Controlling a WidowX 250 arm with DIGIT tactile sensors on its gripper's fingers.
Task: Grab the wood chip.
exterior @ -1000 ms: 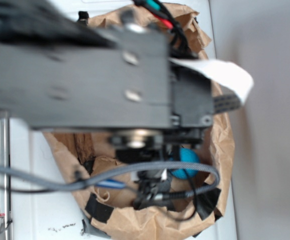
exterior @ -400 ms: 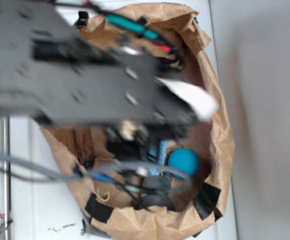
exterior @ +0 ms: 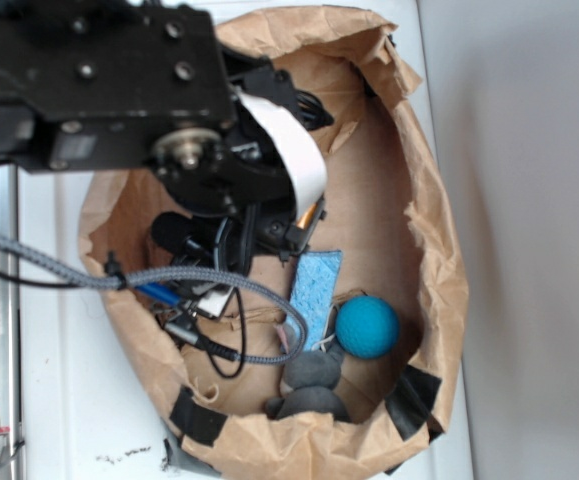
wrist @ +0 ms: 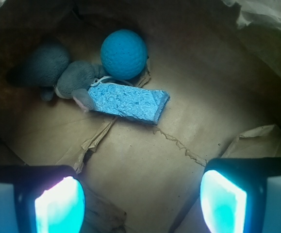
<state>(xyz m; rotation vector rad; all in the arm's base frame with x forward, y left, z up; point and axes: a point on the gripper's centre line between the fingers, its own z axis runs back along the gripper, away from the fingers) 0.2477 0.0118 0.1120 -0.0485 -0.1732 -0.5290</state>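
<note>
Wrist view shows the hand (wrist: 140,199) spread wide with the blue sponge (wrist: 128,103) ahead; the wood chip shows at the bottom edge.

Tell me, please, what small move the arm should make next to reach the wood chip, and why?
Probably a short sideways shift toward the side of the bag hidden under the arm, with the pincer open. The wrist view shows the wood chip between its fingers, at the bottom edge, with the sponge, ball and grey toy ahead.
</note>
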